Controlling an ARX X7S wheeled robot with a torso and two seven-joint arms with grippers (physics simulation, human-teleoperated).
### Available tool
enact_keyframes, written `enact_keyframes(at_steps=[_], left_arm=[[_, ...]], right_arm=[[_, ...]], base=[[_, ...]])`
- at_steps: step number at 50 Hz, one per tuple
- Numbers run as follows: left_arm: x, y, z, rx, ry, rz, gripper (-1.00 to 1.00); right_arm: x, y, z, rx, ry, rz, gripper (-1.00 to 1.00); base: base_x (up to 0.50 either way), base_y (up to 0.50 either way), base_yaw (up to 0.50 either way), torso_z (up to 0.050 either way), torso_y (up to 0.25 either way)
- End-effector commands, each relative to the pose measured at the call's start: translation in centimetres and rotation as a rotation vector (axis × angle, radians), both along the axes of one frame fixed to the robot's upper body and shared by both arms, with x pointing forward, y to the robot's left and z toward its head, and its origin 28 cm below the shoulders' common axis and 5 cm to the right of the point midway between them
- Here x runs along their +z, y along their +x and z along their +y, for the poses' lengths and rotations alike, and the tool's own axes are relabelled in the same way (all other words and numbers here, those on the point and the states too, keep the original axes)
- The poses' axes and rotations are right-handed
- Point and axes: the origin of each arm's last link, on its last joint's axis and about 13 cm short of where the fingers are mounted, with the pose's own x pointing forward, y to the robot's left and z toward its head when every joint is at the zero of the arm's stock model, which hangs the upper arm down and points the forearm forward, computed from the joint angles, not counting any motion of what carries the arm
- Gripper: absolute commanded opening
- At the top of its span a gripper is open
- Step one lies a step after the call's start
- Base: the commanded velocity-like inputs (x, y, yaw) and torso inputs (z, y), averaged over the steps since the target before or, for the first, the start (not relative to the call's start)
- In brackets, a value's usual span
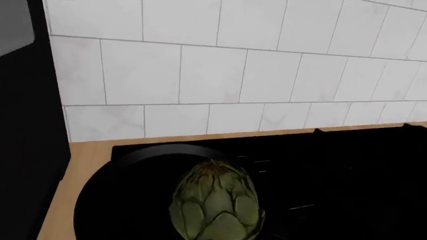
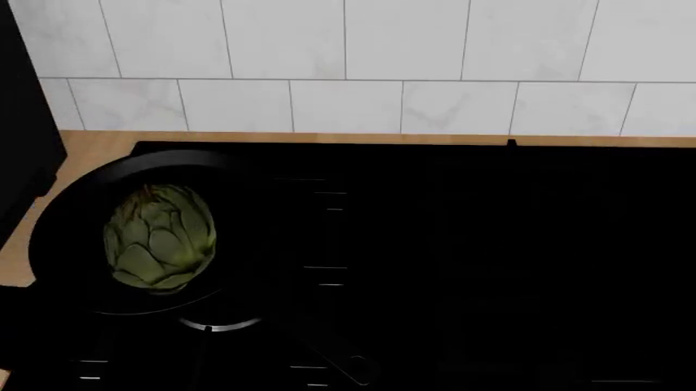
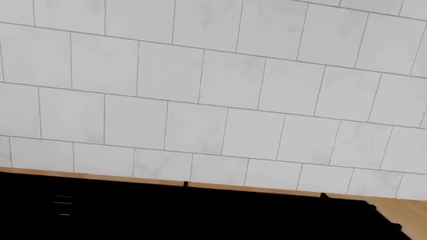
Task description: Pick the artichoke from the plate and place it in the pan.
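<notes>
White marbled wall tiles (image 2: 403,49) back a wooden countertop (image 2: 93,151) into which a black cooktop (image 2: 490,244) is set. At the cooktop's left end sits the pan (image 2: 65,212), round, shallow and black, its rim lying near the countertop's left rear strip of wood. The artichoke (image 2: 160,237) lies inside the pan, on the pan's floor, green scales overlapping; in the left wrist view the artichoke (image 1: 215,206) shows a brownish tip pointing toward the tiled wall, with the pan rim (image 1: 167,154) curving behind it. A dark handle-like shape (image 2: 342,358) extends toward the cooktop's front edge. Neither claw appears in any view, so whether either is released or clenched cannot be told. The right wrist view shows only tiles, a wood strip and the cooktop's rear edge (image 3: 200,210).
</notes>
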Motion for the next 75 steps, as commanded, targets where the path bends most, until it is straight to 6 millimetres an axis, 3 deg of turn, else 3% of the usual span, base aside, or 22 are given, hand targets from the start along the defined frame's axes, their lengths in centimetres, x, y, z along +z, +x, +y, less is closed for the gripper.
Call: enact_keyframes(at_steps=[1, 12, 52, 53, 54, 55, 56, 57, 59, 60, 61, 62, 63, 64, 65, 67, 68, 69, 71, 72, 74, 75], left_arm=[[-0.7, -1.8, 0.7, 0.047, -0.013, -0.023, 1.00], [0.0, -3.7, 0.6, 0.043, -0.032, -0.045, 1.00], [1.1, -9.1, 1.3, 0.047, -0.013, -0.131, 1.00], [1.1, -9.2, 1.3, 0.047, -0.013, -0.133, 1.00], [1.1, -9.4, 1.4, 0.052, -0.014, -0.141, 1.00], [1.2, -9.5, 1.4, 0.056, -0.016, -0.147, 1.00], [1.2, -9.7, 1.5, 0.060, -0.021, -0.155, 1.00], [1.3, -9.9, 1.6, 0.064, -0.024, -0.160, 1.00], [1.3, -10.3, 1.7, 0.071, -0.023, -0.171, 1.00], [1.3, -10.5, 1.9, 0.078, -0.022, -0.177, 1.00], [1.3, -10.5, 2.0, 0.081, -0.023, -0.179, 1.00], [1.3, -10.8, 2.2, 0.088, -0.031, -0.183, 1.00], [1.3, -10.9, 2.3, 0.091, -0.030, -0.185, 1.00], [1.2, -11.1, 2.4, 0.099, -0.034, -0.186, 1.00], [1.3, -11.2, 2.5, 0.101, -0.035, -0.187, 1.00], [1.4, -11.6, 2.8, 0.114, -0.043, -0.197, 1.00], [1.5, -11.8, 2.9, 0.120, -0.047, -0.205, 1.00], [1.5, -12.0, 2.9, 0.121, -0.049, -0.209, 1.00], [1.8, -12.6, 2.8, 0.128, -0.057, -0.226, 1.00], [1.9, -12.8, 2.8, 0.129, -0.058, -0.232, 1.00], [2.2, -13.3, 2.8, 0.135, -0.064, -0.249, 1.00], [2.4, -13.7, 2.8, 0.135, -0.065, -0.256, 1.00]], right_arm=[[0.1, -3.1, -0.5, -0.038, -0.012, -0.026, 1.00], [1.9, -5.9, -1.3, -0.074, -0.022, -0.080, 1.00], [2.6, -11.9, -3.8, -0.145, -0.044, -0.100, 1.00], [4.3, -11.7, -3.5, -0.217, -0.076, -0.207, 1.00], [2.2, -12.3, -3.7, -0.176, -0.016, -0.097, 1.00], [1.1, -12.1, -3.7, -0.122, -0.007, -0.151, 1.00], [2.1, -12.1, -4.0, -0.144, -0.049, -0.098, 1.00], [4.3, -11.5, -3.7, -0.194, -0.100, -0.210, 1.00], [0.6, -12.2, -3.8, -0.126, -0.023, -0.146, 1.00], [1.8, -12.4, -3.9, -0.126, -0.037, -0.090, 1.00], [4.0, -11.7, -3.8, -0.171, -0.092, -0.200, 1.00], [1.8, -12.4, -3.9, -0.126, -0.037, -0.090, 1.00], [0.2, -12.6, -3.8, -0.110, -0.006, -0.142, 1.00], [1.4, -12.9, -4.0, -0.118, -0.028, -0.083, 1.00], [3.6, -12.1, -3.9, -0.162, -0.080, -0.192, 1.00], [-0.1, -13.1, -3.8, -0.102, -0.002, -0.135, 1.00], [1.2, -13.0, -4.0, -0.100, -0.022, -0.078, 1.00], [3.4, -12.2, -3.9, -0.143, -0.075, -0.186, 1.00], [0.1, -13.3, -4.0, -0.096, -0.030, -0.128, 1.00], [2.3, -12.3, -4.2, -0.143, -0.060, -0.239, 1.00], [1.0, -13.8, -4.3, -0.119, -0.079, -0.137, 1.00], [3.1, -12.9, -4.4, -0.168, -0.106, -0.257, 1.00]], base=[[0.00, 0.00, 0.00, 0.000, 0.000], [0.00, 0.00, 0.00, 0.000, 0.000], [0.00, 0.00, 0.00, 0.000, 0.000], [0.00, 0.00, 0.00, 0.000, 0.000], [0.00, 0.00, 0.00, 0.000, 0.000], [0.00, 0.00, 0.00, 0.000, 0.000], [0.00, 0.00, 0.00, 0.000, 0.000], [0.00, 0.00, 0.00, 0.000, 0.000], [0.00, 0.00, 0.00, 0.000, 0.000], [0.00, 0.00, 0.00, 0.000, 0.000], [0.00, 0.00, 0.00, 0.000, 0.000], [0.00, 0.00, 0.00, 0.000, 0.000], [0.00, 0.00, 0.00, 0.000, 0.000], [0.00, 0.00, 0.00, 0.000, 0.000], [0.00, 0.00, 0.00, 0.000, 0.000], [0.00, 0.00, 0.00, 0.000, 0.000], [0.00, 0.00, 0.00, 0.000, 0.000], [0.00, 0.00, 0.00, 0.000, 0.000], [0.00, 0.00, 0.00, 0.000, 0.000], [0.00, 0.00, 0.00, 0.000, 0.000], [0.00, 0.00, 0.00, 0.000, 0.000], [0.00, 0.00, 0.00, 0.000, 0.000]])
